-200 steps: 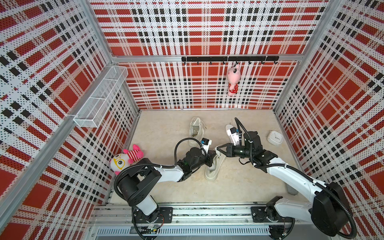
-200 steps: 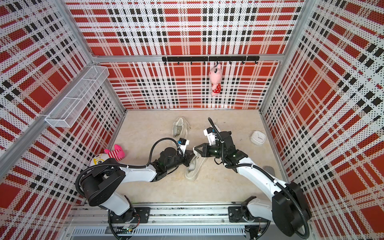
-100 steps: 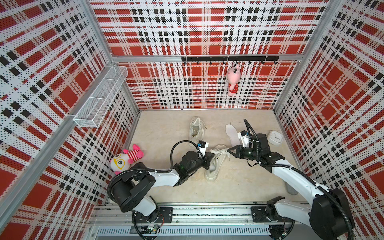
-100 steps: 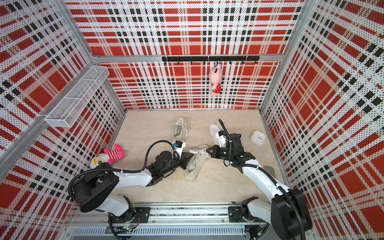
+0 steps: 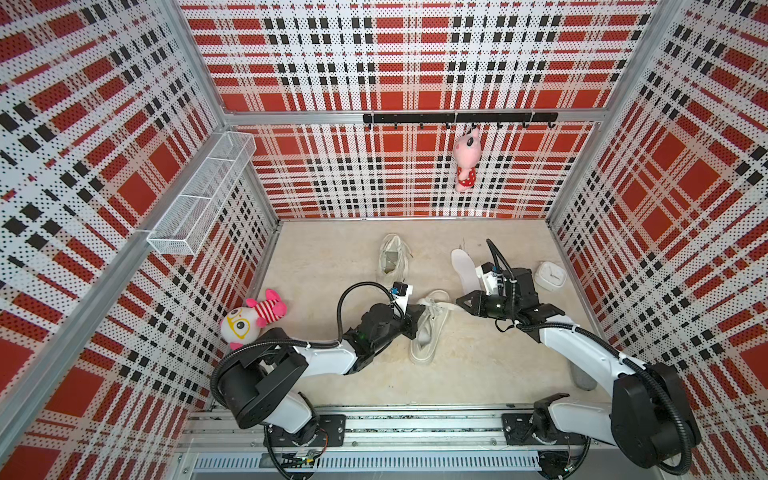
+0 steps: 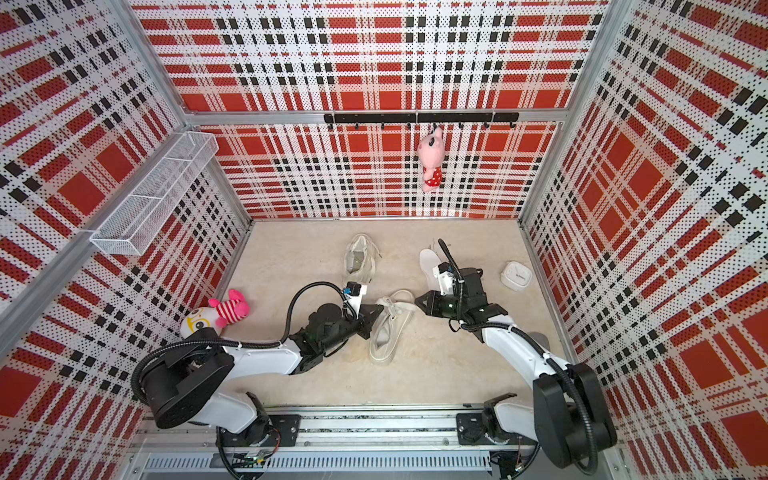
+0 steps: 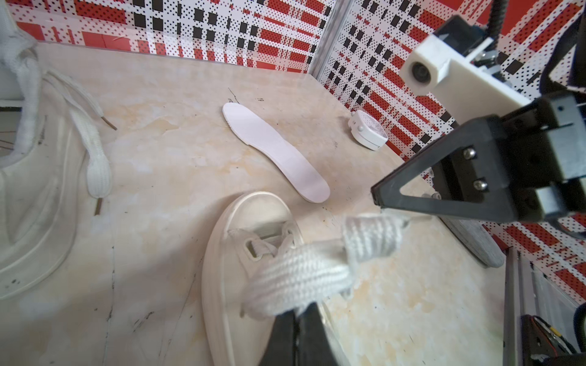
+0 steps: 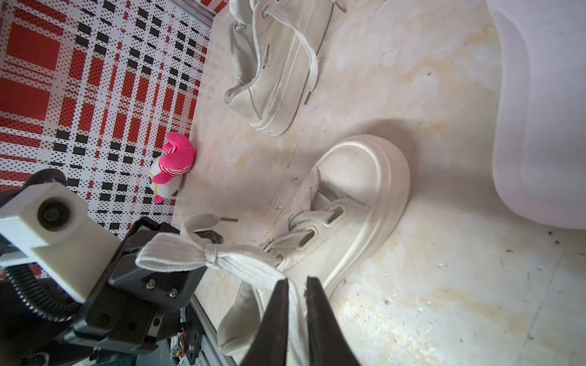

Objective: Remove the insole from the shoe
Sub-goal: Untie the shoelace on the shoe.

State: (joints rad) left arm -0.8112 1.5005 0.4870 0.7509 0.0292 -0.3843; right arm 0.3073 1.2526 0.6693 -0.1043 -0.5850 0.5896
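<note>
Now the right claw [image 8: 297,294] has drawn back from the shoe [image 5: 428,332], tips slightly apart; the left claw [image 7: 298,312] stays pinched on its lace [image 7: 301,275]. The insole [image 5: 462,268] lies on the tabletop [image 5: 332,249] (removal looks finished).

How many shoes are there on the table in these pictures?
2. The far shoe lies toward the back wall, near the middle. The near shoe lies closer to the front, between the two arms. No other shoe seems hidden.
</note>
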